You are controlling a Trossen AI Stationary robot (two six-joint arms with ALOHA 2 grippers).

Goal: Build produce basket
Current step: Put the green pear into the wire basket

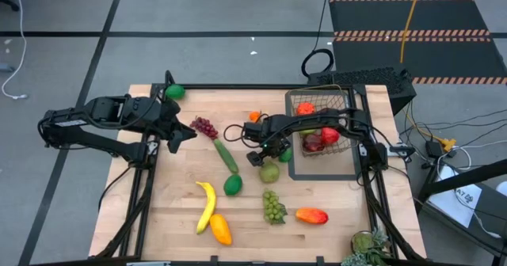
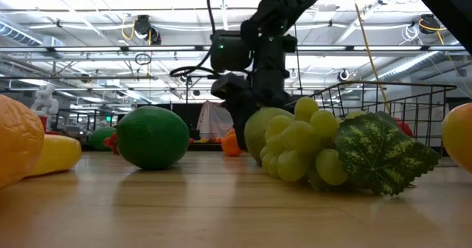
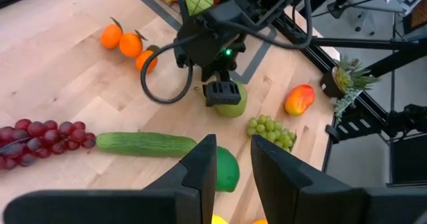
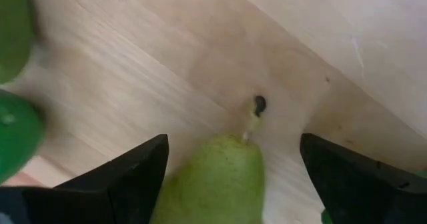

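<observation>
A green pear (image 1: 269, 172) lies on its side on the wooden table, near the dark tray frame (image 1: 297, 173). My right gripper (image 1: 264, 153) hangs just above it, pointing steeply down. It is open, with one finger on each side of the pear (image 4: 213, 177) and the stem end between the tips. The wire basket (image 1: 342, 106) stands on the tray at the far right and holds red apples and other fruit. My left gripper (image 1: 188, 135) waits raised at the left by the purple grapes (image 1: 205, 127), a narrow gap between its fingers (image 3: 200, 164) and nothing in it.
Around the pear lie a lime (image 1: 285, 153), a cucumber (image 1: 226, 155), another lime (image 1: 232, 185), green grapes (image 1: 273, 207), a red mango (image 1: 311, 215), a banana (image 1: 207, 205) and an orange-yellow fruit (image 1: 221, 229). Oranges (image 1: 255, 116) sit near the basket. A potted plant (image 1: 368, 246) stands at the near right corner.
</observation>
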